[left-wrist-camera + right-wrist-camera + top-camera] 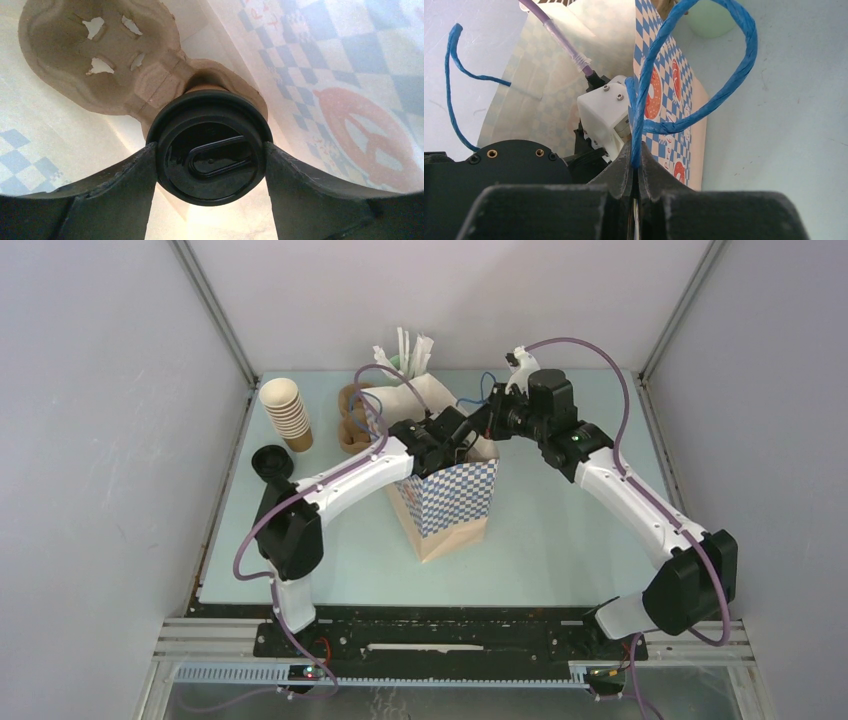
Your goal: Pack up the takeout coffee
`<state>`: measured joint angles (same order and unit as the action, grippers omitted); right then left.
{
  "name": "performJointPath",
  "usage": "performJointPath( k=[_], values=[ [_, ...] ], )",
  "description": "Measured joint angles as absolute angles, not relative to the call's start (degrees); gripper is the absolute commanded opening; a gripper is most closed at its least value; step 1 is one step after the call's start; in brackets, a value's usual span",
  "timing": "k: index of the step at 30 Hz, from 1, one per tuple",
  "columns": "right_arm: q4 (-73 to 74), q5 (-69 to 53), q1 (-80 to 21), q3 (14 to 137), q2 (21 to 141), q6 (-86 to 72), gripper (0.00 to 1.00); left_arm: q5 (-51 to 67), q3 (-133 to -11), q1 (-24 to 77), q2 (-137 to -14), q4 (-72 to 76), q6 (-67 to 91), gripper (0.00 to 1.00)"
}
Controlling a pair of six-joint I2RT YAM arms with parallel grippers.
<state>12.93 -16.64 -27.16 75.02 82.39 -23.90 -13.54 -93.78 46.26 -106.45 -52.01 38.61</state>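
A takeout coffee (212, 172), a brown cup with a black lid, stands in one pocket of a pulp cup carrier (100, 65) at the bottom of the blue-checked paper bag (452, 502). My left gripper (210, 148) reaches down into the bag mouth (455, 443), and its fingers (135, 175) are letting go of the lid's rim on both sides. The carrier's other pocket is empty. My right gripper (635, 160) is shut on the bag's blue twine handle (704, 115) at the bag's upper right (490, 420). The top view does not show the cup.
A stack of lidless brown cups (285, 412) and a loose black lid (272, 462) stand at the back left. Spare pulp carriers (352, 420) lie behind the bag. A green cup of white straws (405, 355) stands at the back, also in the right wrist view (709, 17).
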Motion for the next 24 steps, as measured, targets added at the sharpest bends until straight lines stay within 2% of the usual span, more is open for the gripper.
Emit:
performJointPath(
  k=[6, 24],
  values=[
    [13.0, -16.7, -27.2, 75.0, 82.2, -22.0, 0.05, -13.3, -94.4, 46.2, -105.9, -53.3, 37.0, 0.93],
    [14.3, -16.6, -29.5, 74.6, 78.2, -13.5, 0.08, -8.7, -94.5, 46.1, -101.2, -56.2, 32.2, 0.96]
  ],
)
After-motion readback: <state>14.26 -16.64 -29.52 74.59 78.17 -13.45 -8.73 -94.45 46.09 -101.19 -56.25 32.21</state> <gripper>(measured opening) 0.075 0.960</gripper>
